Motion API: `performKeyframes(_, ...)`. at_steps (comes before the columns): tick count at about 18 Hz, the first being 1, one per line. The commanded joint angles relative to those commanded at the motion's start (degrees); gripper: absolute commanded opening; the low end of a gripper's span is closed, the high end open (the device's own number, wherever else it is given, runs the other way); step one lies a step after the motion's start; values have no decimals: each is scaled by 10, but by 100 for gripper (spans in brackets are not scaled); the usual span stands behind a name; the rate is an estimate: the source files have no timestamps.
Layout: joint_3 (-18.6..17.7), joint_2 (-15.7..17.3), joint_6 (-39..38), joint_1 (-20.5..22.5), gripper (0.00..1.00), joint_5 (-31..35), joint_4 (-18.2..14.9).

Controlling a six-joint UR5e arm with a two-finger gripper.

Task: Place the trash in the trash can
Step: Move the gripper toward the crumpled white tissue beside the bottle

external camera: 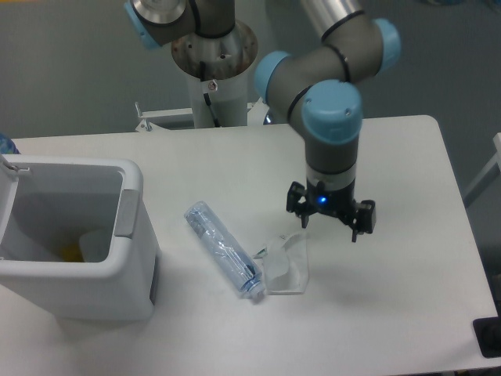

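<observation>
A clear crushed bottle (pixel 221 248) with a bluish tint lies diagonally on the white table, cap end toward the front. A crumpled translucent wrapper (pixel 286 263) lies right beside the bottle's cap end. The white trash can (pixel 129 258) stands at the left, lid open, with a grey side tab and something yellow and white inside. My gripper (pixel 330 220) hovers above the table just right of and behind the wrapper, fingers spread open and empty.
The arm's base column (pixel 213 70) stands at the table's back edge. A white bracket (pixel 156 117) sits behind the table. A dark object (pixel 488 337) is at the front right corner.
</observation>
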Motion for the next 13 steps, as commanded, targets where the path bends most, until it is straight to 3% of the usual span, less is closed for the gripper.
performKeyframes(2,-10,-4,-1,-3,100,0,16)
performKeyframes(8,-9,-44,-1,-22,100,3,22)
performKeyframes(13,-9,-80,0,-52,100,66,20)
